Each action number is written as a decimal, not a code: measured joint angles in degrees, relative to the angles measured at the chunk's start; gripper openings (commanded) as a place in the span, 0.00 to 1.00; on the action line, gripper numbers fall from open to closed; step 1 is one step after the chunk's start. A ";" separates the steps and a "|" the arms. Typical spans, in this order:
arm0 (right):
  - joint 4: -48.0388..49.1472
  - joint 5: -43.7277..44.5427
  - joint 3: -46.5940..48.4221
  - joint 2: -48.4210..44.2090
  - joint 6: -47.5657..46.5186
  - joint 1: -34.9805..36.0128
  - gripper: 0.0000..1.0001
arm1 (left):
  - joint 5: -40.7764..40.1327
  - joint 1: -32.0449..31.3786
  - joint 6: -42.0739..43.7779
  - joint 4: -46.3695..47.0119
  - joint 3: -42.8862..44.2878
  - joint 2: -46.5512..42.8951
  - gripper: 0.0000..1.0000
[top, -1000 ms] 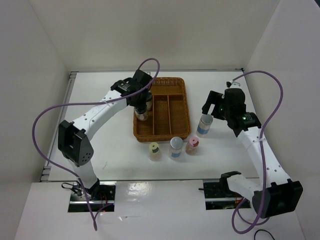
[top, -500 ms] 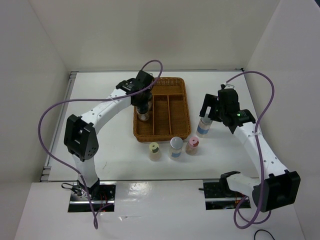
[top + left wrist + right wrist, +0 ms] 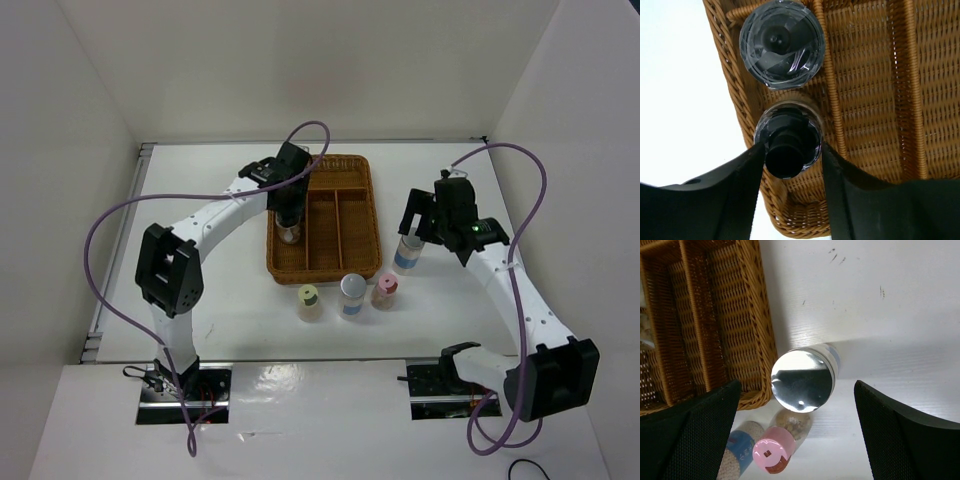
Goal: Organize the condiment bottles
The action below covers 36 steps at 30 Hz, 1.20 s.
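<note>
My left gripper point(image 3: 288, 212) is opening around a dark-capped clear shaker point(image 3: 787, 142) that stands upright in the left compartment of the wicker tray point(image 3: 352, 215). The fingers point(image 3: 740, 190) ease off both of its sides. A second dark-capped shaker point(image 3: 782, 42) stands just beyond it in the same compartment. My right gripper point(image 3: 797, 390) is open wide above a white cylinder with a grey top point(image 3: 802, 380), which stands on the table point(image 3: 407, 250) right of the tray. The yellow-capped bottle point(image 3: 309, 301), the other white cylinder point(image 3: 351, 295) and the pink-capped bottle point(image 3: 386, 288) stand in a row before the tray.
The tray's middle and right compartments point(image 3: 340, 225) hold nothing. White walls enclose the table on the left, back and right. Purple cables loop above both arms.
The left arm has shifted a little to the right and settled the shaker in the left compartment. The right gripper has moved slightly down over the white cylinder, still open.
</note>
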 measured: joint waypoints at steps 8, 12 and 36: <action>-0.22 -0.02 -0.28 3.17 0.28 0.15 0.98 | 0.57 0.00 -0.09 0.22 0.00 0.26 0.89; -0.37 0.07 -0.28 3.65 0.48 0.26 0.98 | 1.14 0.00 -0.33 -0.96 -0.15 -1.81 0.94; -0.57 2.80 -0.28 9.79 0.90 1.33 0.80 | 7.65 4.98 -1.86 -2.60 -16.46 -30.71 1.00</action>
